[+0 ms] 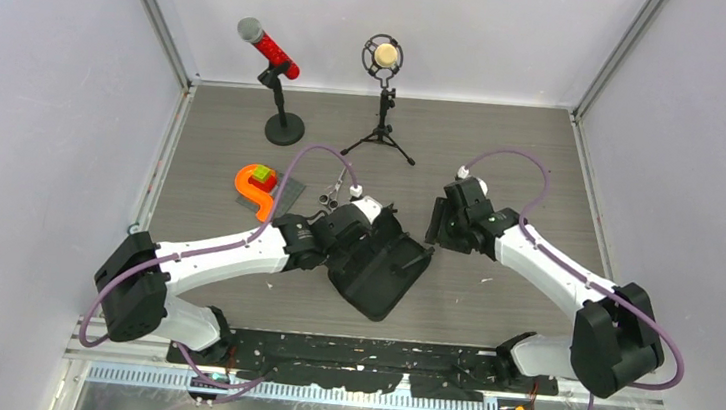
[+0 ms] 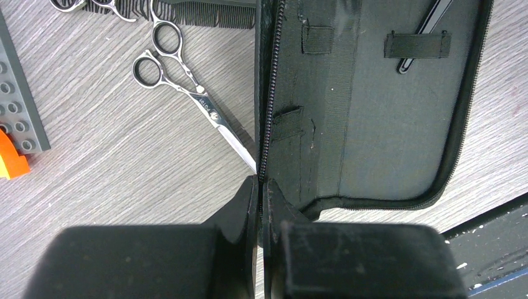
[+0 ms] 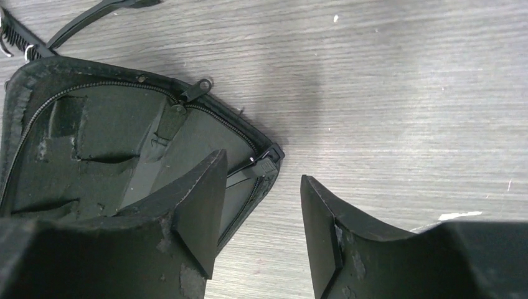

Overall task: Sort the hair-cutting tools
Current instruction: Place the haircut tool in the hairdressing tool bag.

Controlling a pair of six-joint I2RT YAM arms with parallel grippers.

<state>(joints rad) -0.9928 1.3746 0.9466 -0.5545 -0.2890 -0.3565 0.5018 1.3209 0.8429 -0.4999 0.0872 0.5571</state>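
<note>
The black zip case (image 1: 384, 275) lies open in the middle of the table. My left gripper (image 2: 260, 187) is shut on the case's (image 2: 373, 124) zipper edge at the left corner. A thin black hair clip (image 2: 424, 25) sits under an elastic strap inside it. Silver scissors (image 2: 187, 84) lie on the table left of the case, their tip at the zipper. A black comb (image 2: 212, 14) and more scissor rings (image 2: 87, 5) show above them. My right gripper (image 3: 261, 212) stands open over bare table, just off the case's corner (image 3: 269, 156).
An orange piece (image 1: 256, 191) on a grey studded plate (image 2: 15, 93) lies left of the scissors (image 1: 331, 198). A red microphone (image 1: 273, 51) and a tripod microphone (image 1: 385, 58) stand at the back. Grey walls close off the sides and back.
</note>
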